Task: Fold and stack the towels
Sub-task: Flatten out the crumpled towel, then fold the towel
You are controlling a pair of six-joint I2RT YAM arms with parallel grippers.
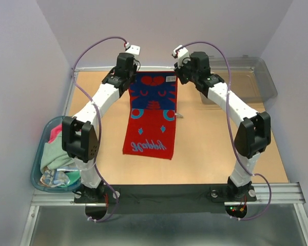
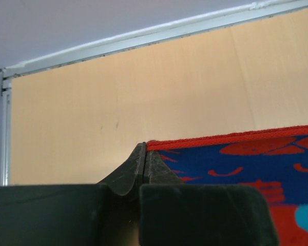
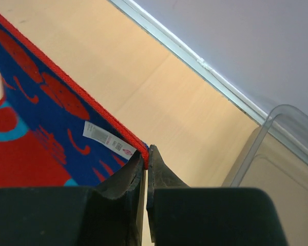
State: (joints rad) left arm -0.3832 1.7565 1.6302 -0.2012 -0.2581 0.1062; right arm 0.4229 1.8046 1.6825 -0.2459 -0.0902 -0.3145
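1. Left gripper (image 2: 145,149): clamped on one top corner of the red-and-blue towel (image 1: 150,118).
2. Right gripper (image 3: 147,151): pinched on the other top corner, beside the white label (image 3: 107,139).
3. The red-and-blue towel spans both grippers, its lettered end on the table (image 1: 220,154) nearer the bases.

A pale wooden worktop (image 1: 210,148) filled the middle of the view, with a clear grey plastic bin (image 1: 256,82) at its far right corner beside the wall, a blue-rimmed oval tub (image 1: 33,174) at its left edge, and a metal rail (image 1: 277,192) along its near edge.
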